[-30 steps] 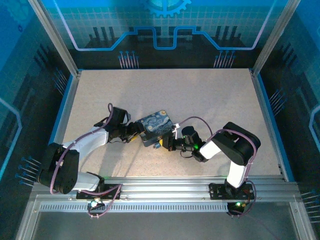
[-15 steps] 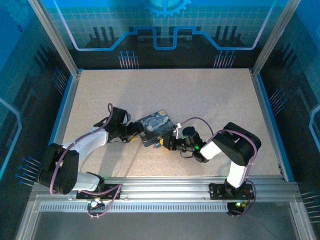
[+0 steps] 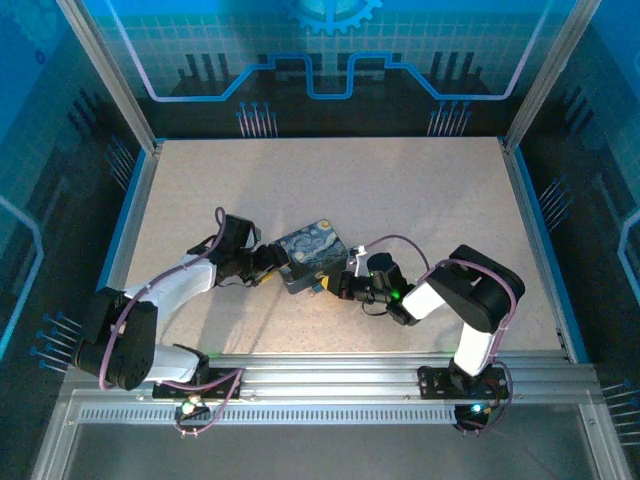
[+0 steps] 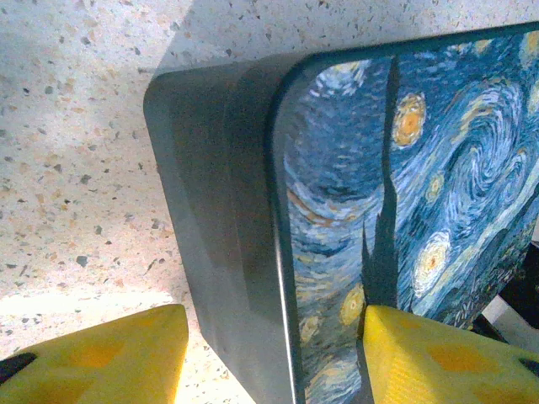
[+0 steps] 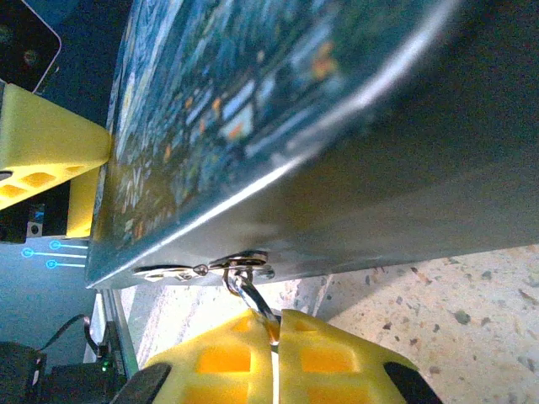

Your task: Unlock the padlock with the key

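The blue-and-yellow painted tin box [image 3: 312, 254] lies mid-table between both arms. The padlock [image 5: 249, 290] is a silvery shackle hooked through the small hasp ring [image 5: 242, 263] on the box's grey front wall. Its shackle is pinched between the yellow fingers of my right gripper [image 5: 276, 324], which is shut on it. My left gripper [image 4: 274, 353] is open and straddles the box's left corner. One finger [image 4: 446, 358] is over the painted lid, and the other finger [image 4: 93, 358] is over the table, apart from the wall. The key is hidden.
The speckled table [image 3: 400, 200] stretches wide behind and to both sides of the box. Blue frame rails [image 3: 545, 240] border the table. The aluminium base rail [image 3: 330, 370] runs along the near edge.
My right gripper has shifted very slightly at the box's front wall. The box and the left arm have stayed in place.
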Tool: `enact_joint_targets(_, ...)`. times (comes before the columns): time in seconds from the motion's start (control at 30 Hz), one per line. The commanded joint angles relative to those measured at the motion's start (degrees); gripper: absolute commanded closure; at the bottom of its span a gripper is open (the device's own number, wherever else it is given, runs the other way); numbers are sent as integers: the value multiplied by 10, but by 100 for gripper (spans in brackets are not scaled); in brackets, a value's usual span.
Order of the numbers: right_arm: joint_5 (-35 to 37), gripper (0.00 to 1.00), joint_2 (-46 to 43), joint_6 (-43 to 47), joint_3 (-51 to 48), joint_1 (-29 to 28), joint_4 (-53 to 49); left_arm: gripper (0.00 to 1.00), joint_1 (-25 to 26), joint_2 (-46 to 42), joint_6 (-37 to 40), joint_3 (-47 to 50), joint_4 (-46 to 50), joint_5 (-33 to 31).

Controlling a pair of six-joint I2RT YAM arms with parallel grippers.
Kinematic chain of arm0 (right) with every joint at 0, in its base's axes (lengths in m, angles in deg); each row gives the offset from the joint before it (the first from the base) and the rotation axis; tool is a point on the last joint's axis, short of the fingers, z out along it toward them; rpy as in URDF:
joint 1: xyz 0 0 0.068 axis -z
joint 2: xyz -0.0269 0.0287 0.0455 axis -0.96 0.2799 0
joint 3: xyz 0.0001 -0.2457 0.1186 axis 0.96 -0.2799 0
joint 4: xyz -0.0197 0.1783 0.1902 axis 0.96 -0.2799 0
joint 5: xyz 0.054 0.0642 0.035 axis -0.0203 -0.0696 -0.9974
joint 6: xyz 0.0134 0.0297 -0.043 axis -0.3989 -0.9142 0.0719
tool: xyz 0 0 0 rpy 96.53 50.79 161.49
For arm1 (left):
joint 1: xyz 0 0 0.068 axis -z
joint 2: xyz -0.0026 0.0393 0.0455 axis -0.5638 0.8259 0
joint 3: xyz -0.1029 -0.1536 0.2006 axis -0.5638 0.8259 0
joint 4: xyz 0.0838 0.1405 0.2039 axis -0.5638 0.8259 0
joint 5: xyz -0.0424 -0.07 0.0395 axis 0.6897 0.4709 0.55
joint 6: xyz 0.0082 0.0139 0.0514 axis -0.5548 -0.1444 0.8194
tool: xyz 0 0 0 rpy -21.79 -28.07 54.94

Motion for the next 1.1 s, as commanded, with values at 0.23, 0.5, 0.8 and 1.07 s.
enact_joint_targets(0.23, 19, 91, -23, -21, -6, 17, 31, 42, 6, 1, 1, 22, 68, -17)
enact_joint_targets(0.5, 17, 91, -26, -22, -3, 19, 24, 42, 6, 0, 1, 19, 70, -17)
enact_joint_targets(0.8, 27, 91, -48, -18, -15, 28, 2, 41, 6, 0, 1, 14, 72, -18)
enact_joint_targets(1.07, 31, 91, -76, -1, -24, 31, -35, 40, 6, 1, 1, 8, 68, -20)
